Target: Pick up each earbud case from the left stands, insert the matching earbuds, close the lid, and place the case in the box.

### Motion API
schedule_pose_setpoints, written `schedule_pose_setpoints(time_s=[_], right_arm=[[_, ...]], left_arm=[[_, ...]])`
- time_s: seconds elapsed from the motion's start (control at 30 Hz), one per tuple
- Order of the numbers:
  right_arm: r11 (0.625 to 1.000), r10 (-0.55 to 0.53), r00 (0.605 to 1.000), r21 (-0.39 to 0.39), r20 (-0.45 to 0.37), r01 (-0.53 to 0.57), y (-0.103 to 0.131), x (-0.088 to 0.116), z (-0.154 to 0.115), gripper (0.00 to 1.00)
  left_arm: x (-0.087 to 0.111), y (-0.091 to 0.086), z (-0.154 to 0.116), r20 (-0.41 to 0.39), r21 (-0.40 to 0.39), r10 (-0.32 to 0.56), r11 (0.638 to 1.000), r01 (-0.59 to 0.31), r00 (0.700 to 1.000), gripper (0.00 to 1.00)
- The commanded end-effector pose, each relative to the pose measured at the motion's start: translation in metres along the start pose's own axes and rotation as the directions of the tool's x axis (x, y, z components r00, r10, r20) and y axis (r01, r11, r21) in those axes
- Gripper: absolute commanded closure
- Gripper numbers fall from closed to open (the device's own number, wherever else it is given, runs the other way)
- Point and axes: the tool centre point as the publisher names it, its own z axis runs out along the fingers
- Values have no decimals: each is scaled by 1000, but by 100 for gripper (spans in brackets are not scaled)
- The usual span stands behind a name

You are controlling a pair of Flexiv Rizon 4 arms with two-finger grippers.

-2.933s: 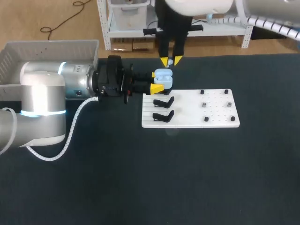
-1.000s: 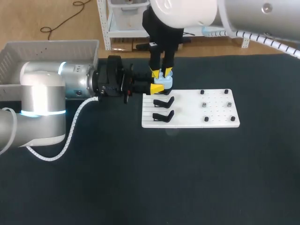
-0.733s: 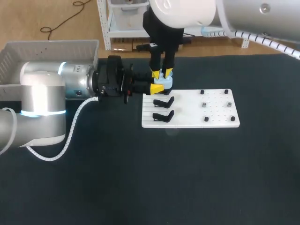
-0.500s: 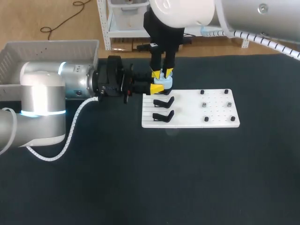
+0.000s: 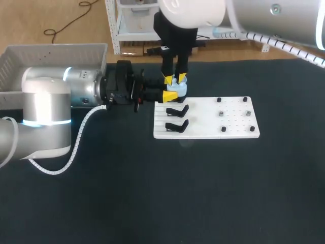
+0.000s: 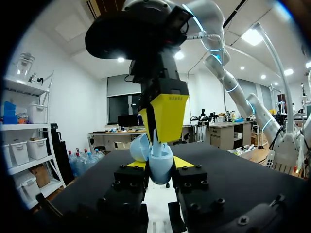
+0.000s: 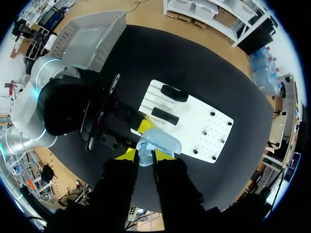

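A light blue earbud case (image 5: 180, 90) with its lid up is held off the table just behind the white stand board (image 5: 213, 122). My left gripper (image 5: 171, 88) comes in level from the left and is shut on the case (image 6: 161, 162) from both sides. My right gripper (image 5: 175, 78) hangs straight down over the open case, its tips at the case's mouth. In the right wrist view it (image 7: 147, 156) is shut on a light blue earbud (image 7: 144, 158) right over the case (image 7: 161, 140). Two black stands (image 5: 176, 110) on the board's left side are bare.
A grey plastic box (image 5: 51, 56) stands at the table's back left, behind my left arm. Several small black pegs (image 5: 222, 114) stick up from the board's right half. The dark table in front of the board is open.
Since the earliest frame my right gripper has come down and slightly left with the earbud onto the open case. Over the last second both grippers stayed almost still.
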Motion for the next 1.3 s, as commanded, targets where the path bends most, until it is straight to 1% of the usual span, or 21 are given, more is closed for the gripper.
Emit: schedule_pose_setpoints(time_s=[0.03, 0.37, 0.4, 0.43, 0.47, 0.5, 0.53, 0.57, 0.6, 0.63, 0.87, 1.0, 1.1, 1.13, 1.2, 1.23, 1.3], right_arm=[[1000, 0, 1000, 2, -10, 0, 0, -4, 0, 100], [1000, 3, 999, 16, -37, -3, 0, -7, 5, 100], [1000, 3, 999, 18, -39, -3, 0, -7, 5, 87], [1000, 3, 999, 20, -40, -3, 0, -7, 5, 70], [1000, 4, 999, 21, -41, -3, 0, -7, 5, 58], [1000, 4, 999, 23, -41, -3, 1, -6, 5, 50], [1000, 5, 999, 26, -41, -4, 1, -6, 5, 27], [1000, 7, 999, 30, -39, -5, 2, -5, 4, 14], [999, 7, 999, 33, -37, -6, 2, -4, 3, 4], [999, 8, 999, 36, -35, -7, 3, -2, 2, 0], [999, 16, 1000, 49, -12, -15, 4, 10, -10, 0], [998, 46, 999, 42, 20, -47, -3, 13, -18, 0], [993, 119, 991, 10, 58, -120, -18, 11, -25, 0], [987, 162, 983, -1, 84, -162, -23, 10, -27, 0], [977, 213, 970, -30, 119, -211, -34, 8, -30, 0], [966, 259, 956, -42, 138, -256, -41, 5, -30, 0], [950, 313, 936, -47, 159, -310, -52, 0, -29, 0]], left_arm=[[0, -1, 0, 0, -3, 2, 1000, -2, 1000, 100], [0, -1, 0, 0, -3, 2, 1000, -2, 1000, 100], [0, -1, 0, 0, -3, 2, 1000, -2, 1000, 100], [0, -1, 0, 0, -3, 2, 1000, -2, 1000, 100], [0, -1, 0, 0, -3, 2, 1000, -2, 1000, 100], [0, -1, 0, 0, -3, 2, 1000, -2, 1000, 100], [0, -1, 0, 0, -3, 2, 1000, -2, 1000, 100], [0, -1, 0, 0, -3, 2, 1000, -2, 1000, 100], [0, -1, 0, 0, -3, 2, 1000, -2, 1000, 100], [0, -1, 0, 0, -3, 2, 1000, -2, 1000, 100], [0, -1, 0, 0, -3, 2, 1000, -2, 1000, 100], [0, -1, 0, 0, -3, 2, 1000, -2, 1000, 100], [0, -1, 0, 0, -3, 2, 1000, -2, 1000, 100], [0, -1, 0, 0, -3, 2, 1000, -2, 1000, 100], [0, -1, 0, 0, -3, 2, 1000, -2, 1000, 100], [0, -1, 0, 0, -3, 2, 1000, -2, 1000, 100], [0, -1, 0, 0, -3, 2, 1000, -2, 1000, 100]])
